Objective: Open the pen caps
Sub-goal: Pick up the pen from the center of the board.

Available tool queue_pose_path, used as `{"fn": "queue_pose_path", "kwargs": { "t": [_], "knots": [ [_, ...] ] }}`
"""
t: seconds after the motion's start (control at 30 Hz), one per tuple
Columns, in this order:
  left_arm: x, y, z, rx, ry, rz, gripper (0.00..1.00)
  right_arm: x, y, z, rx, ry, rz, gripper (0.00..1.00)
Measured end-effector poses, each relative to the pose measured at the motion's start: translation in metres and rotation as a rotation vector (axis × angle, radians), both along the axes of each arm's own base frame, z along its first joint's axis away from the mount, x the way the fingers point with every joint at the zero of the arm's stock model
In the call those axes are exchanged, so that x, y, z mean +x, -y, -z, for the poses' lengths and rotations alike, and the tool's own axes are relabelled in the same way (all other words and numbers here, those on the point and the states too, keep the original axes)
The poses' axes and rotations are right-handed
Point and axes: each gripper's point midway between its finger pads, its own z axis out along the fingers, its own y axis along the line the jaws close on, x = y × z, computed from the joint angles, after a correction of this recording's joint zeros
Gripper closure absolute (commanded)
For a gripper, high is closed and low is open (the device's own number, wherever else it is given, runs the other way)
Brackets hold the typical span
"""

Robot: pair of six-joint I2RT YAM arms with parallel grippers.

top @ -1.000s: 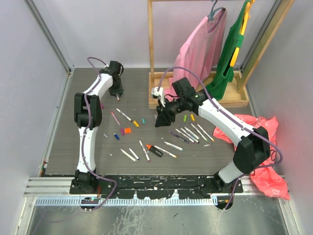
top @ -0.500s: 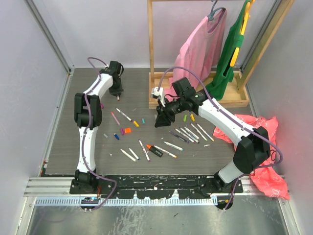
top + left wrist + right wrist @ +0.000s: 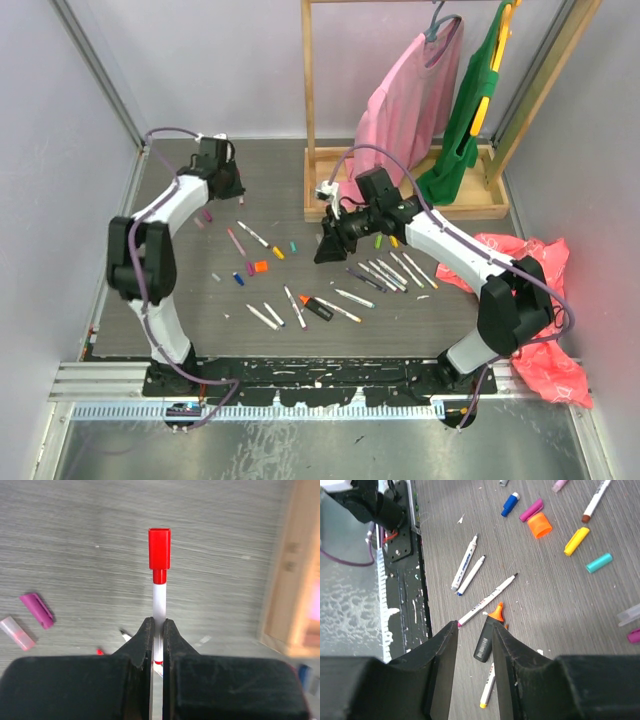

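Pen caps (image 3: 260,267) lie loose across the middle of the table (image 3: 190,300), stubby glossy plastic cylinders mixed among thin white-barrelled pens (image 3: 385,272). The right wrist view shows them best, at its upper right: a squat orange cap (image 3: 540,525), a slim yellow cap (image 3: 576,541), a teal cap (image 3: 598,562) and a blue cap (image 3: 510,504).

One red cap (image 3: 159,555) sits on its pen (image 3: 159,597), blocky and matte, at the top centre of the left wrist view. The smooth white barrel runs straight down into the left pincer (image 3: 158,630), whose black fingers are clenched on it. In the top view this is at the upper left. At the left of the wrist view a purple cap (image 3: 36,610) and a pale pink cap (image 3: 17,633) lie on the grey, wood-grained surface. A pale wooden frame (image 3: 295,580) fills the right edge.

The right pincer (image 3: 473,620) hangs released, with nothing between its dull black fingers. In the gap between them shows a chunky orange-and-black marker (image 3: 487,632), its orange nose pointing up the frame, lying beside a thin white pen.
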Motion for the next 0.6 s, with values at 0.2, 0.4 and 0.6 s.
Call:
{"fn": "queue_pose_path", "kwargs": {
  "t": [0.2, 0.4, 0.6],
  "knots": [
    [-0.037, 0.031, -0.082, -0.226, 0.302, 0.122, 1.0, 0.008, 0.013, -0.002, 0.129, -0.042, 0.119, 0.47],
    [-0.111, 0.065, -0.099, -0.417, 0.501, 0.272, 1.0, -0.001, 0.011, -0.011, 0.297, -0.038, 0.139, 0.35],
    [-0.178, 0.108, -0.127, -0.53, 0.664, 0.453, 1.0, -0.008, 0.007, -0.03, 0.44, -0.024, 0.119, 0.3]
  ]
}}
